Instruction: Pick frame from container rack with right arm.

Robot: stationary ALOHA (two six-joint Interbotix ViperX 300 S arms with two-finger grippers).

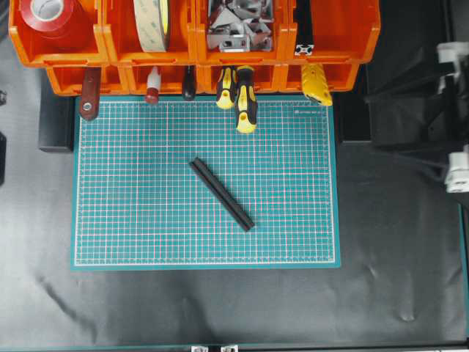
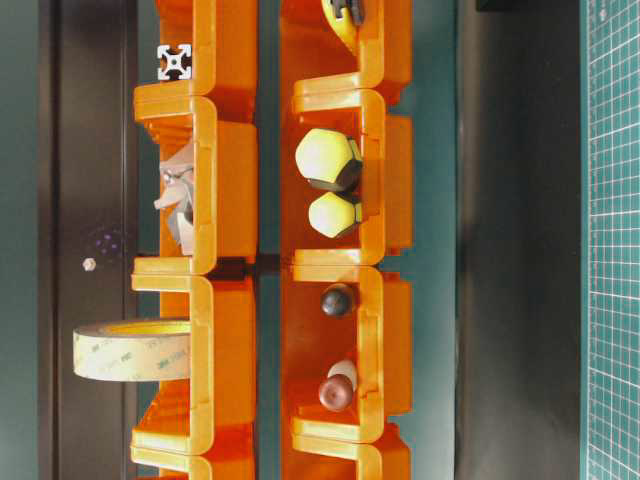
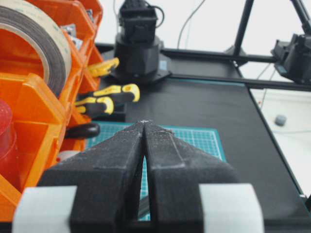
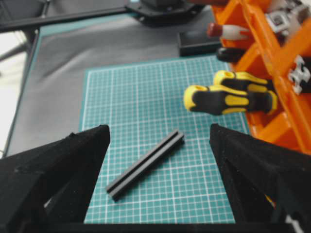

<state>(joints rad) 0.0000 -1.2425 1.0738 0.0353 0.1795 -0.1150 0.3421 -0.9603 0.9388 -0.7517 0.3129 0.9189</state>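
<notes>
Left pincer (image 3: pixel 144 127) is closed, right pincer (image 4: pixel 158 133) spread wide.

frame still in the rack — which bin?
In the overhead view the frame stands in the container rack, in the upper row's rightmost bin, its silvery cut end poking out front, right of the metal brackets. A second black bar lies on the cutting mat.

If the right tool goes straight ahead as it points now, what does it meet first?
Probably the black bar lying on the green mat, centred between its open fingers; depth is unclear.
</notes>
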